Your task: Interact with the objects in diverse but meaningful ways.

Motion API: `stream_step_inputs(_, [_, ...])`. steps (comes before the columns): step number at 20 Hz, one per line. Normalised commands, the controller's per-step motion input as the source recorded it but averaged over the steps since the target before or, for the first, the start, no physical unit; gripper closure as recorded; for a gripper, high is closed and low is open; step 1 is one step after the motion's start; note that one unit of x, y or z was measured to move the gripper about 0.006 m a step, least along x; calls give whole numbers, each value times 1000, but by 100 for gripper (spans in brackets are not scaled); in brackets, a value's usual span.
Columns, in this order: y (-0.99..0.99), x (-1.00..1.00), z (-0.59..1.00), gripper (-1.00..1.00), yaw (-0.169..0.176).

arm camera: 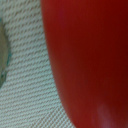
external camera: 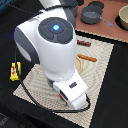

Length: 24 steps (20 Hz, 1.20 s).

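Up at the top of the exterior view I see a grey pot (external camera: 92, 15) with a long handle and, at the upper right corner, a tan bowl (external camera: 123, 18); I cannot tell what either holds. The arm (external camera: 54, 45) fills the frame's middle and hides my gripper, so I cannot tell how its jaws stand. Through the wrist camera the red tomato (arm camera: 92, 60) fills most of the picture, smooth and glossy, very close to the lens, lying on the woven placemat (arm camera: 30, 85). A yellow packet (external camera: 15, 70) lies at the left on the black table (external camera: 115, 95), just off the mat's edge. A dark sausage (external camera: 84, 43) lies right of the arm on the mat.
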Motion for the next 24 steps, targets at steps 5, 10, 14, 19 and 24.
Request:
stream_step_inputs(5, [39, 584, 46, -100, 6])
stream_step_inputs(10, [58, 615, 13, -100, 0])
stream_step_inputs(14, [134, 666, 45, -100, 0])
stream_step_inputs(19, [94, 574, 9, -100, 0])
stream_step_inputs(24, [14, 485, 0, 100, 0])
